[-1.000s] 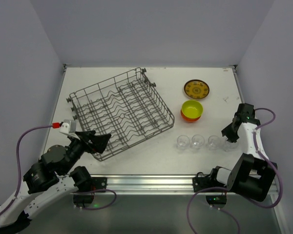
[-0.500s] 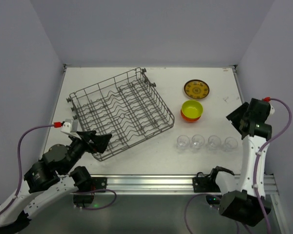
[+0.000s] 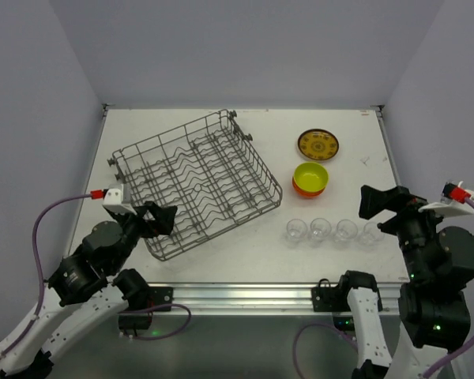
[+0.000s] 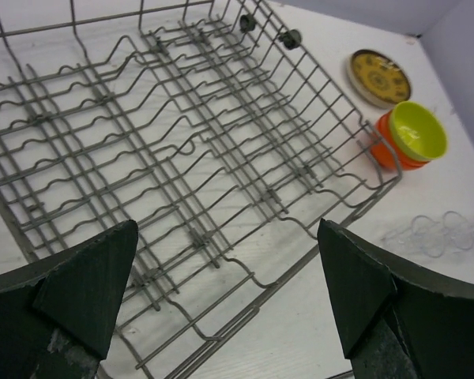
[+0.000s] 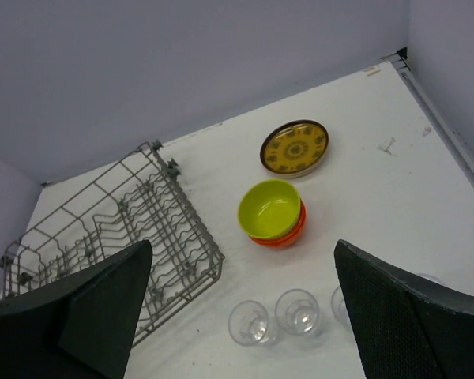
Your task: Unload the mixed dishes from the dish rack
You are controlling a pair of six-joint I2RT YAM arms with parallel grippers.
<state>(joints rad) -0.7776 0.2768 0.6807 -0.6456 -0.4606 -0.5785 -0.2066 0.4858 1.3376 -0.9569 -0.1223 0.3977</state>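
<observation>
The dish rack (image 3: 196, 183) is a grey wire basket, left of centre on the table, with no dishes in it. To its right lie a brown-gold patterned plate (image 3: 317, 144) and a lime-yellow bowl (image 3: 310, 174) nested in an orange bowl (image 3: 300, 189). Several clear glass cups (image 3: 321, 229) stand in a row in front of them. My left gripper (image 3: 156, 219) hovers open over the rack's near corner (image 4: 245, 276). My right gripper (image 3: 379, 212) is raised, open and holding nothing, above the right end of the cup row; its wrist view looks down on the cups (image 5: 298, 310) and bowls (image 5: 270, 209).
Purple walls close in the table on the left, back and right. A metal rail (image 3: 245, 294) runs along the near edge between the arm bases. Bare tabletop (image 3: 221, 260) lies in front of the rack.
My right gripper has opened, let go of the rightmost cup and risen up and back from the row. My left gripper has shifted slightly at the rack's corner.
</observation>
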